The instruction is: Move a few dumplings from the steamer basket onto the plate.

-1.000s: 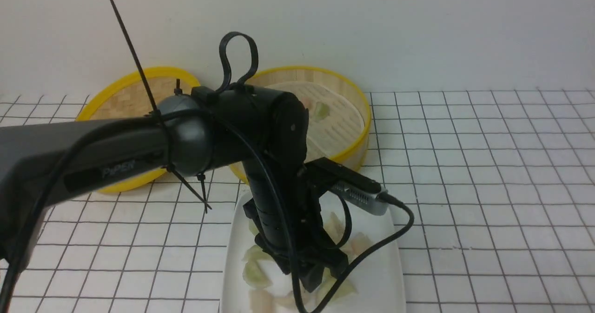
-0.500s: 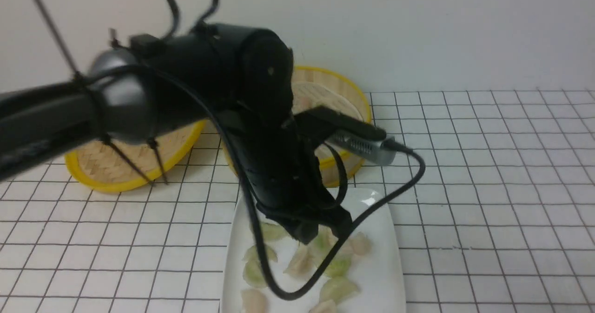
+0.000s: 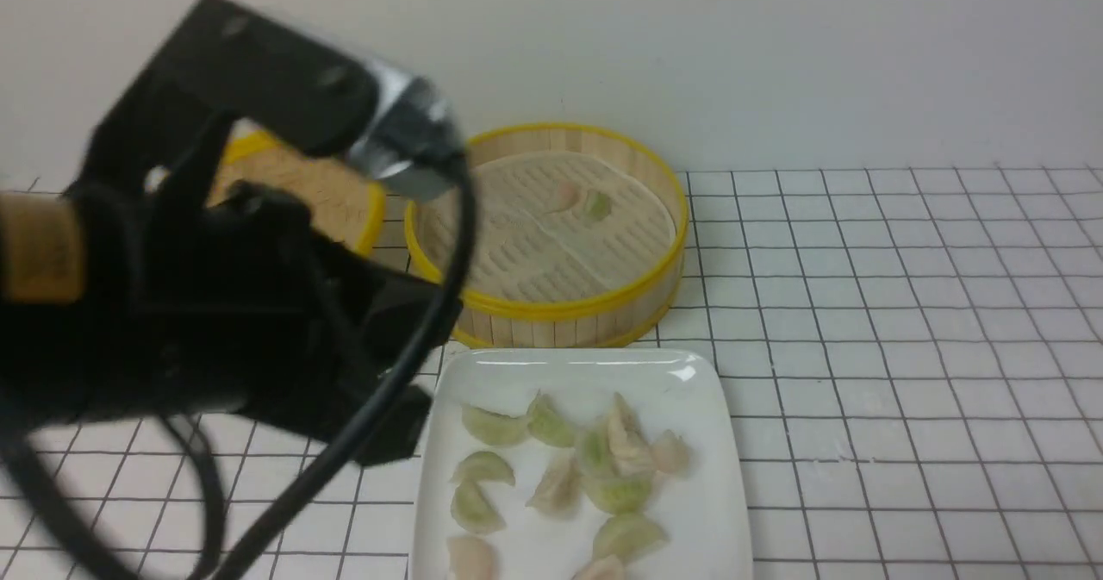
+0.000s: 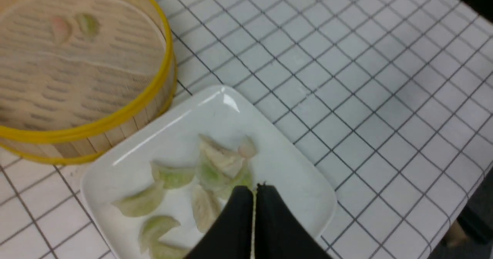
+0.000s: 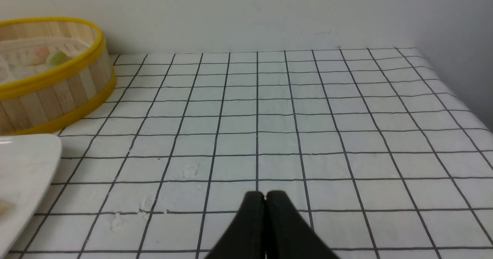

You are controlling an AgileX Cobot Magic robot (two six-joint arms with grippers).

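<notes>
The dumplings (image 3: 560, 464) look light, soft and slippery, best pinched gently across the plump middle. Most lie on the plate (image 3: 707, 511); two remain in the steamer basket (image 3: 551, 308) just behind it. The left pincer (image 4: 254, 191), pressed together and empty, has lifted off the plate since a second ago.

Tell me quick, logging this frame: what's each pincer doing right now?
Left pincer: closed, empty, above the plate.
Right pincer: closed, empty, over the table.
</notes>
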